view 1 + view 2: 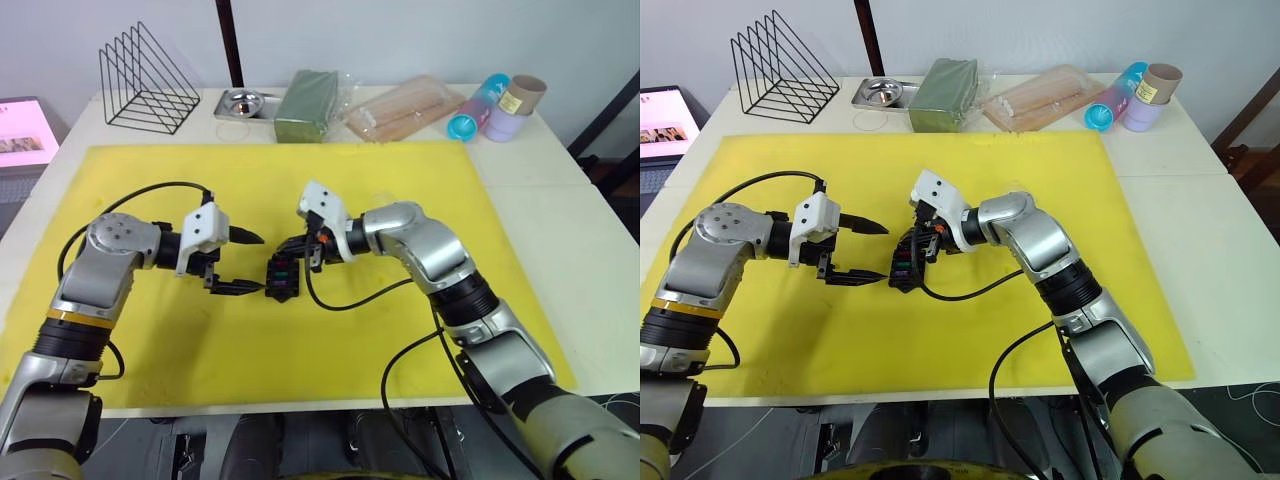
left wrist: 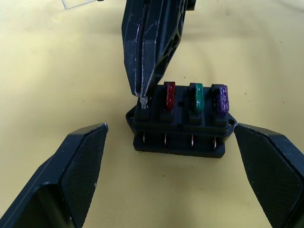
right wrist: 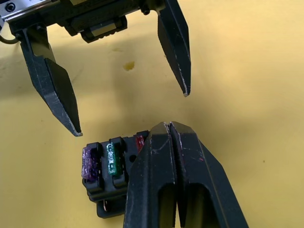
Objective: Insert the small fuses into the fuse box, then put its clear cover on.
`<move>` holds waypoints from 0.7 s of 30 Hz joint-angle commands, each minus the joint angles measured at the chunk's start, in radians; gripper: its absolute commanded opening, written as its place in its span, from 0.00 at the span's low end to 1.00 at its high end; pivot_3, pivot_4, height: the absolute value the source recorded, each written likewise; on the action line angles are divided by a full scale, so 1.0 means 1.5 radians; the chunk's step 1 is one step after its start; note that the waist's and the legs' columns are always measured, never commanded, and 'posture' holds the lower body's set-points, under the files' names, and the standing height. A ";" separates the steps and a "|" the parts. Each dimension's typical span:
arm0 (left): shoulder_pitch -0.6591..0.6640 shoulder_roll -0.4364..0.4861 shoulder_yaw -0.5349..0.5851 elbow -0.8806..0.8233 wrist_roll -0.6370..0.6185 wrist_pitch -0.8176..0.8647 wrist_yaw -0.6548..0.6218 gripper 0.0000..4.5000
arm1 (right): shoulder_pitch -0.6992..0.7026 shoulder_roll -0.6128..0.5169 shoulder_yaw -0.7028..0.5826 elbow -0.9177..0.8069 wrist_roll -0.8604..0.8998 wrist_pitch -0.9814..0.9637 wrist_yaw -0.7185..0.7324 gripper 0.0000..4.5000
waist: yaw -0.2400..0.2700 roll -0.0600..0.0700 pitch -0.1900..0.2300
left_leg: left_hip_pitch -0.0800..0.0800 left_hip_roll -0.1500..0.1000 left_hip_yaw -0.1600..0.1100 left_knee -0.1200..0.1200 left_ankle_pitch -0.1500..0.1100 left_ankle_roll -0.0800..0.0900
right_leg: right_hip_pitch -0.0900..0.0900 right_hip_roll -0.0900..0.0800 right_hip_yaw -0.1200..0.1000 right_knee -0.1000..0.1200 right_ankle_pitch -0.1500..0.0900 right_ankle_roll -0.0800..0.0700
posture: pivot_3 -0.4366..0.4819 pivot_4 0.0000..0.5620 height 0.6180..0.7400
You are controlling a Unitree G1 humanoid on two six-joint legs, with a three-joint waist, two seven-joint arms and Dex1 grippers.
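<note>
The black fuse box (image 2: pixel 180 124) lies on the yellow mat (image 1: pixel 300 350), between my two grippers. Red (image 2: pixel 169 95), green (image 2: pixel 196 96) and purple (image 2: pixel 221 98) fuses stand in three of its top slots. My right gripper (image 3: pixel 169 125) is shut on the pale clear fuse (image 2: pixel 143 101), holding it at the remaining end slot. My left gripper (image 1: pixel 258 264) is open, its fingers spread to either side of the box and touching nothing. A transparent edge (image 2: pixel 76 4), probably the clear cover, lies on the mat beyond the box.
Along the table's back edge stand a black wire rack (image 1: pixel 148 80), a metal tray (image 1: pixel 245 103), a large green block (image 1: pixel 308 103), a clear bag of sticks (image 1: pixel 405 110) and coloured cups (image 1: pixel 480 108). A screen (image 1: pixel 25 135) lies at the far left.
</note>
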 commanded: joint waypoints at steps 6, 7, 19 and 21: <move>-0.004 0.006 0.007 -0.014 -0.004 -0.005 -0.001 1.00 | 0.002 0.001 0.012 0.015 -0.010 -0.020 0.005 0.01 | 0.000 0.000 0.000 | 0.000 0.000 0.000 0.000 0.000 0.000 | 0.000 0.000 0.000 0.000 0.000 0.000 | 0.48 0.27 1.00; -0.004 0.006 0.006 -0.014 -0.004 -0.005 0.000 1.00 | 0.004 0.001 0.016 0.020 -0.013 -0.020 0.005 0.01 | 0.000 0.000 0.000 | 0.000 0.000 0.000 0.000 0.000 0.000 | 0.000 0.000 0.000 0.000 0.000 0.000 | 0.48 0.27 1.00; -0.006 0.004 0.006 -0.012 -0.004 -0.003 -0.001 1.00 | 0.017 -0.007 0.070 0.056 -0.046 0.001 0.020 0.01 | 0.000 0.000 0.000 | 0.001 0.000 0.000 0.000 0.000 0.000 | 0.001 0.000 0.000 0.000 0.000 0.000 | 0.48 0.27 1.00; -0.005 0.005 0.006 -0.013 -0.005 -0.003 -0.001 1.00 | 0.016 -0.009 0.077 0.056 -0.049 0.013 0.023 0.01 | 0.000 0.000 0.000 | 0.002 0.000 0.000 0.000 0.000 0.000 | 0.002 0.000 0.000 0.000 0.000 0.000 | 0.48 0.27 1.00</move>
